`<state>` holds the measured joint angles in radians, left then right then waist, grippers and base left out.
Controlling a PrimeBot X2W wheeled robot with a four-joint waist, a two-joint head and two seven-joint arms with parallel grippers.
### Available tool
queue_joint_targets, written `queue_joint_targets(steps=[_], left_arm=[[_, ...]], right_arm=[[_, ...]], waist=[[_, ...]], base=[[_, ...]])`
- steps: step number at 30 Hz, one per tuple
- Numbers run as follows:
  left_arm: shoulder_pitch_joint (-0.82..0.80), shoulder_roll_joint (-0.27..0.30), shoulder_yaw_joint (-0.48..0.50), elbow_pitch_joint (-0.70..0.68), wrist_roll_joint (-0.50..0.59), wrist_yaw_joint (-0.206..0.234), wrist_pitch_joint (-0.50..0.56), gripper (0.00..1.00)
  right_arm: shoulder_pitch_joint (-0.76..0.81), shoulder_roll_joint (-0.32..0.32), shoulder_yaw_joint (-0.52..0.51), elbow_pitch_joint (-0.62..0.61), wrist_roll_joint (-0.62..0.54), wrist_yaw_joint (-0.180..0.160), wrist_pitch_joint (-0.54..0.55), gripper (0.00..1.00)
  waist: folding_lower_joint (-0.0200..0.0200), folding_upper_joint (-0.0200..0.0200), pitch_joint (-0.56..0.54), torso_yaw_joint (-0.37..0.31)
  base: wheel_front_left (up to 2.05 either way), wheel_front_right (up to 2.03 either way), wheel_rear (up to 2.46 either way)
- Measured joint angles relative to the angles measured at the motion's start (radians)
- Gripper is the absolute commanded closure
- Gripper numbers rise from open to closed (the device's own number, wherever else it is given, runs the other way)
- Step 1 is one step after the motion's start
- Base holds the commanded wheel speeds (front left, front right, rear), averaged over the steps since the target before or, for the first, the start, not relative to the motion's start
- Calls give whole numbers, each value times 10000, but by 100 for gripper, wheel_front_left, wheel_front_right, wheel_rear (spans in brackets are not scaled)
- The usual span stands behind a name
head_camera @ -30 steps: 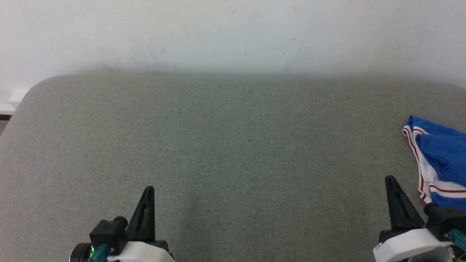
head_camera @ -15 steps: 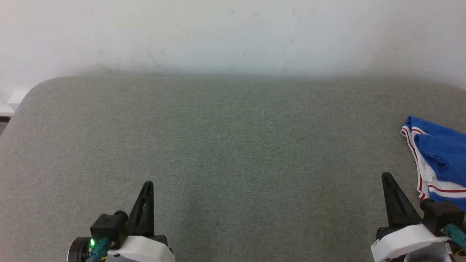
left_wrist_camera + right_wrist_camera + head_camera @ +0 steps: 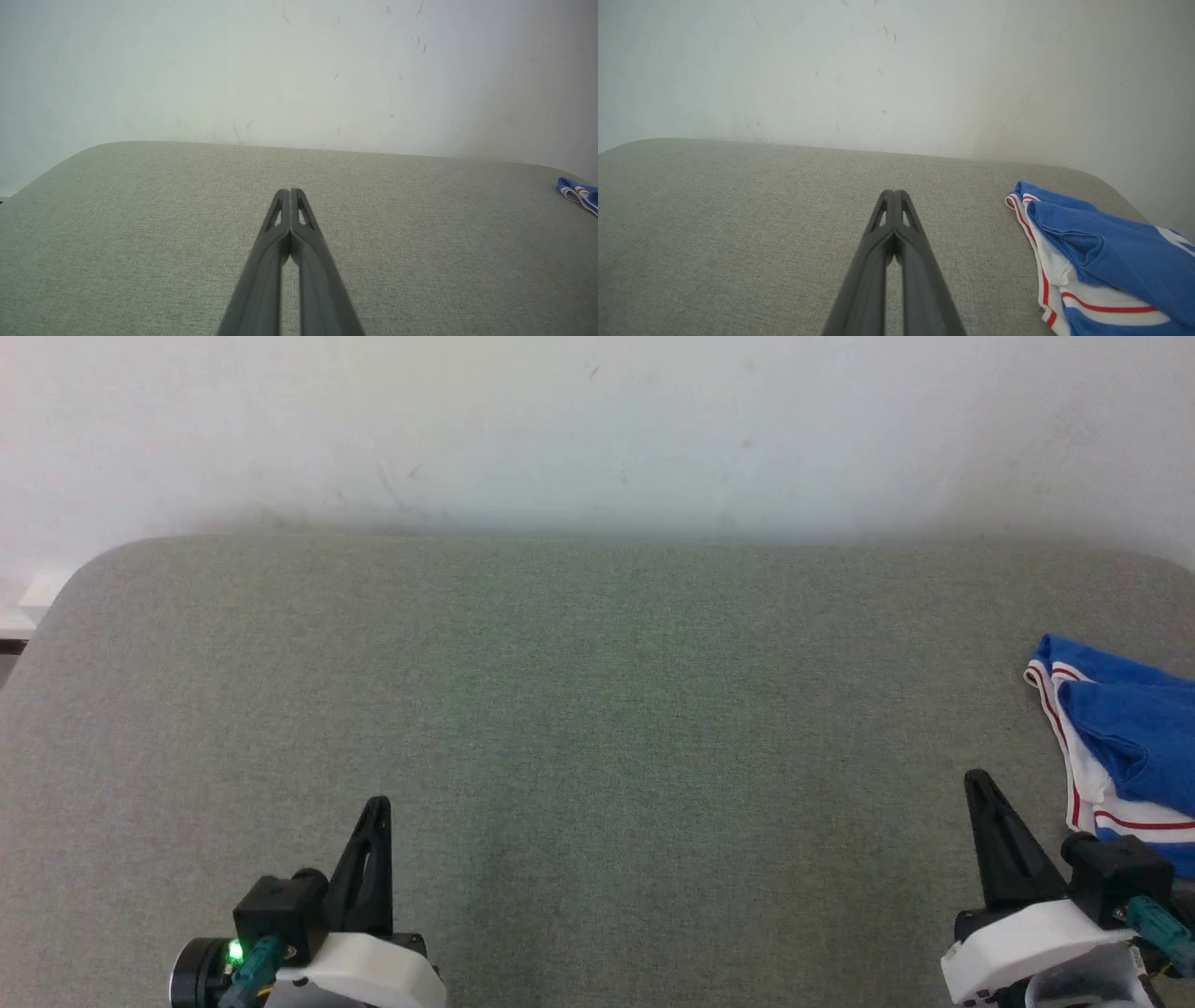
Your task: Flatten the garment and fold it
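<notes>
The shirt [image 3: 1125, 733] lies bunched on the grey pad [image 3: 579, 709], off to the right of our right gripper [image 3: 977, 782] and a little beyond its tips, close to the pad's right edge. Blue cloth is heaped over a white, red-striped sleeve, and part of it runs out of the head view. That gripper's two fingers are pressed together tip to tip, holding nothing, and stand clear of the shirt. Our left gripper [image 3: 377, 805] is likewise closed and empty, well apart from the shirt, with bare pad ahead of its tips and the white wall [image 3: 597, 429] beyond. We judge that nothing is flattened yet and that the shirt must first come to the middle. The risks we see are these: with the fingers closed we cannot pinch cloth, so a reach now would only shove the heap toward the edge, perhaps off it. A grab into the heap may catch several layers, so the shirt lifts as a lump instead of opening. Thin jersey may also slip from a shallow pinch.
</notes>
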<state>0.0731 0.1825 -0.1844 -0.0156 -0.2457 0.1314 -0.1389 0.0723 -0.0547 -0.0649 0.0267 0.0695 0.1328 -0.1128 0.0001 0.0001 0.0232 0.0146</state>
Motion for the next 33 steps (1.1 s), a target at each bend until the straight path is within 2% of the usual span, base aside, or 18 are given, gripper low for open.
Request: queue_joint_targets(steps=[33], left_arm=[[-212,-610,872,48,1135,-606,683,100]], right_arm=[[-276,2,318,-123,-332,0,556,100]], waist=[[0,0,-115,-72]], base=[[0,0,0]])
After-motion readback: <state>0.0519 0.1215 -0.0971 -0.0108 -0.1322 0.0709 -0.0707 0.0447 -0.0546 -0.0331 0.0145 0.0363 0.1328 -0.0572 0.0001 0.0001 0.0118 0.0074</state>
